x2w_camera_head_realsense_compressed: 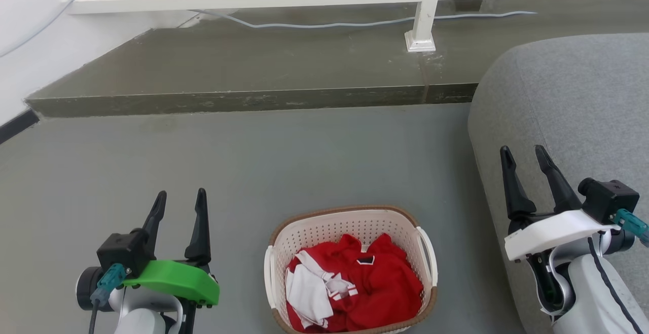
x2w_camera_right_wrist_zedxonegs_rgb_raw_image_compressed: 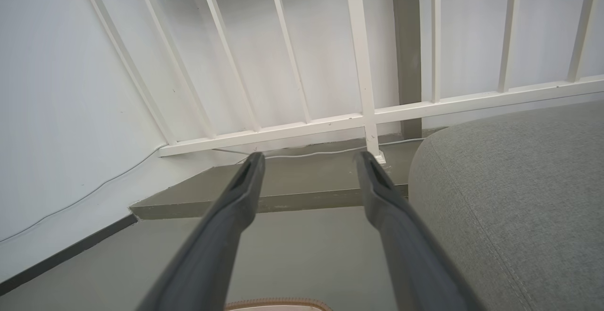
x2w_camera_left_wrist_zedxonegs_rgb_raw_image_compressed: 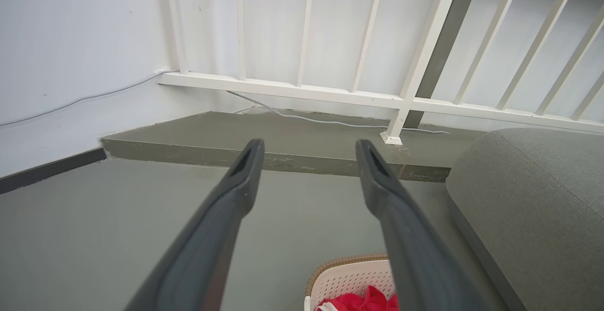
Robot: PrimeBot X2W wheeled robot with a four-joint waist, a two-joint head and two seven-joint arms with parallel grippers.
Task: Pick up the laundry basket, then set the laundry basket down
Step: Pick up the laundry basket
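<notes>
The laundry basket (x2w_camera_head_realsense_compressed: pixel 324 230), cream-white perforated plastic with a brown woven-look rim and white side handles, stands on the grey floor at the bottom centre of the head view, holding red and white clothes. Its far rim also shows in the left wrist view (x2w_camera_left_wrist_zedxonegs_rgb_raw_image_compressed: pixel 347 273) and the right wrist view (x2w_camera_right_wrist_zedxonegs_rgb_raw_image_compressed: pixel 278 304). My left gripper (x2w_camera_head_realsense_compressed: pixel 180 199) is open to the basket's left, apart from it, with nothing between its fingers (x2w_camera_left_wrist_zedxonegs_rgb_raw_image_compressed: pixel 236 183). My right gripper (x2w_camera_head_realsense_compressed: pixel 522 154) is open to the basket's right, over the sofa's edge, also holding nothing.
A grey sofa (x2w_camera_head_realsense_compressed: pixel 573 116) fills the right side, close to the basket. Beyond lies a raised concrete step (x2w_camera_head_realsense_compressed: pixel 253 96) with a white railing (x2w_camera_head_realsense_compressed: pixel 421 14) and a cable (x2w_camera_head_realsense_compressed: pixel 355 22). A white wall (x2w_camera_head_realsense_compressed: pixel 30 35) closes the left. Open floor lies ahead of the basket.
</notes>
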